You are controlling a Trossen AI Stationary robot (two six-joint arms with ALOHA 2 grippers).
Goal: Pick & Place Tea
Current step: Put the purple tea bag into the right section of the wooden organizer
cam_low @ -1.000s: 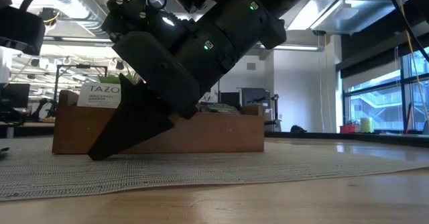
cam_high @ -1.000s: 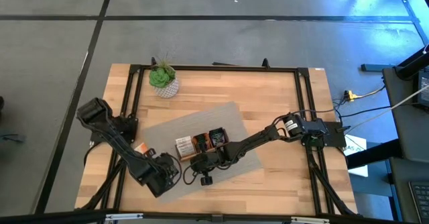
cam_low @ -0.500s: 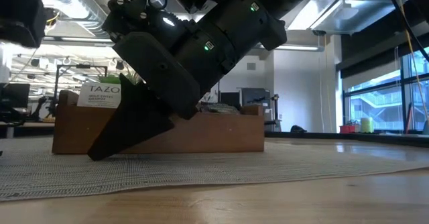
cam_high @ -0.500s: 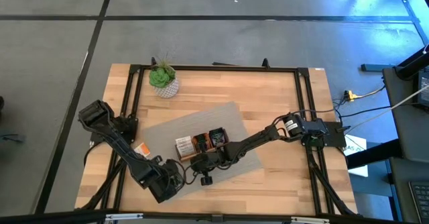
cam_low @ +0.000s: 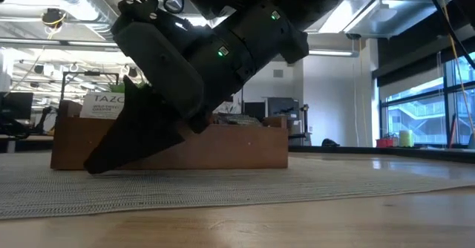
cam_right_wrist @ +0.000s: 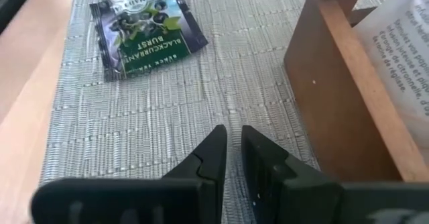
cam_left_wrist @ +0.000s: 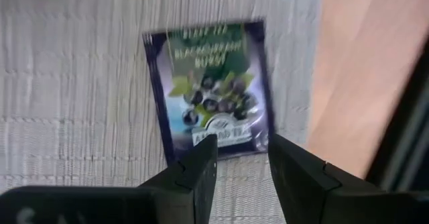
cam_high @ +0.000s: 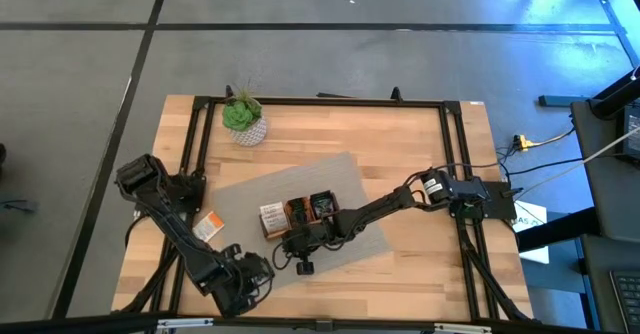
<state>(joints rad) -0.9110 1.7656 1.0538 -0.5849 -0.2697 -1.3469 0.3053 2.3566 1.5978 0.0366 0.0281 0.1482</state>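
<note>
A dark purple tea sachet point(cam_left_wrist: 208, 90) point(cam_right_wrist: 147, 28) lies flat on the grey mat point(cam_high: 330, 174), close to the mat's edge. My left gripper point(cam_left_wrist: 242, 153) point(cam_high: 243, 282) hangs open over it near the table's front left; the sachet's edge shows between the fingertips, which stay clear of it. My right gripper point(cam_right_wrist: 234, 143) point(cam_high: 290, 246) is shut with nothing between its fingers. It slants down to the mat just in front of the wooden tray point(cam_low: 223, 148) point(cam_right_wrist: 335, 83). The tray holds sachets, one of them white point(cam_low: 104, 103). Another white-and-orange sachet point(cam_high: 207, 226) lies on the bare table left of the mat. My right gripper slants down with its shut fingertips point(cam_low: 93, 165) at the level of the mat, right in front of the tray's long wall. I cannot tell whether they touch the mat or the tray.
A small green plant in a white pot point(cam_high: 243, 117) stands at the far left. A black frame point(cam_high: 320, 101) runs around the tabletop. Bare wood lies right of the mat and along the near edge.
My left gripper has gone toward the table's near edge, risen a little and turned, staying open. My right gripper has tipped without travelling, its fingertips swinging toward the table's left. The tray has shifted slightly toward the table's left.
</note>
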